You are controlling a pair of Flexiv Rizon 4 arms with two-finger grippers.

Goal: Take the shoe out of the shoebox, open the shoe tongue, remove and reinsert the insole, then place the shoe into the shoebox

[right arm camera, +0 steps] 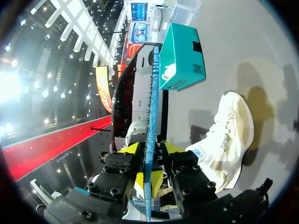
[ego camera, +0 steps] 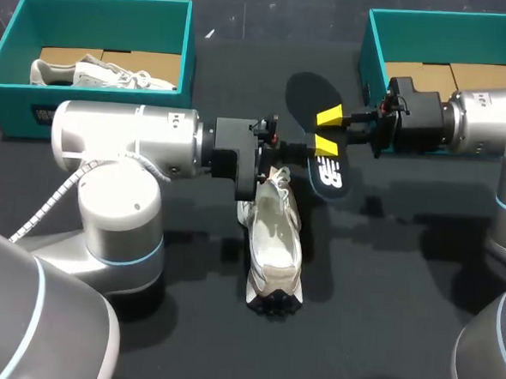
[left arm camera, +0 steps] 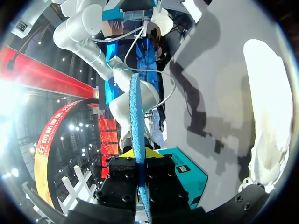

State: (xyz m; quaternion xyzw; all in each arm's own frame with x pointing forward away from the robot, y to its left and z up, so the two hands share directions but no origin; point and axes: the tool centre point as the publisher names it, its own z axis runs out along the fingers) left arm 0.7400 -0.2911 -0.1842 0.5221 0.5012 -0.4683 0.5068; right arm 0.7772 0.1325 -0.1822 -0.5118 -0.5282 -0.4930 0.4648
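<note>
In the left wrist view, the insole (left arm camera: 135, 116) is being seen edge-on and is being clamped from both sides by the left claw (left arm camera: 140, 173). The shoe (left arm camera: 268, 121) is being shown lying on the tabletop (left arm camera: 219, 93) beside it. The right shoebox (left arm camera: 187, 173) is being shown beyond, its dark label too small to be read.

In the right wrist view, the same insole is between the fingers of the right claw (right arm camera: 148, 161), not yet closed on it. Labels on the left shoebox (right arm camera: 180, 53) and a tag on the shoe's tongue are being shown, none legible.

In the head view, the insole is being held between the two arms, outside the shoe and just beside it. A white logo (ego camera: 330, 173) is being displayed on it, with no readable word.

With the left claw gripping one thin piece and the right claw closing on it, an uneven pull is being judged likely to buckle it or drag it free. The shoe is being held by neither claw, so it could be pushed along during reinsertion.
</note>
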